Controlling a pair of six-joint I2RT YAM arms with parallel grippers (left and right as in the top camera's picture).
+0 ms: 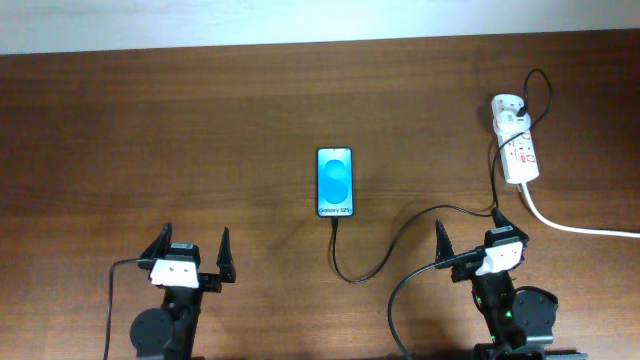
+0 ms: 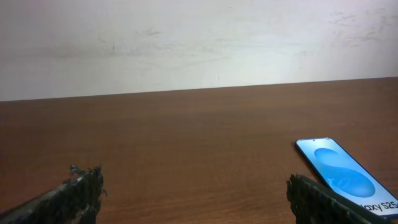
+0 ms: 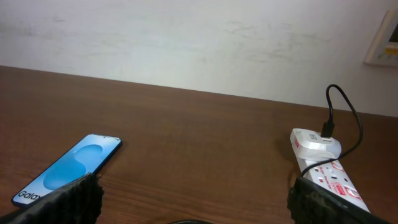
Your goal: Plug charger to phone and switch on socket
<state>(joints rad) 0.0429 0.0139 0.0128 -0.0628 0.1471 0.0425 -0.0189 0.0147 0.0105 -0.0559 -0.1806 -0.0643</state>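
Brown wood-grain desk (image 1: 150, 130) carries the slim, glossy phone (image 1: 335, 183) at its middle. The thin black charger (image 1: 400, 232) curls from the phone's near end toward the narrow white socket (image 1: 518, 150) near the far right corner. The left pincer (image 1: 195, 238) and right pincer (image 1: 468, 228) are spread, holding nothing.

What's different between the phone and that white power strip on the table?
The phone is dark-edged with a bright blue screen; the power strip is white with red markings. The phone lies near the middle of the table, the power strip at the far right. A thick white cord leaves the power strip; only a thin black cable reaches the phone. Both lie flat on it.
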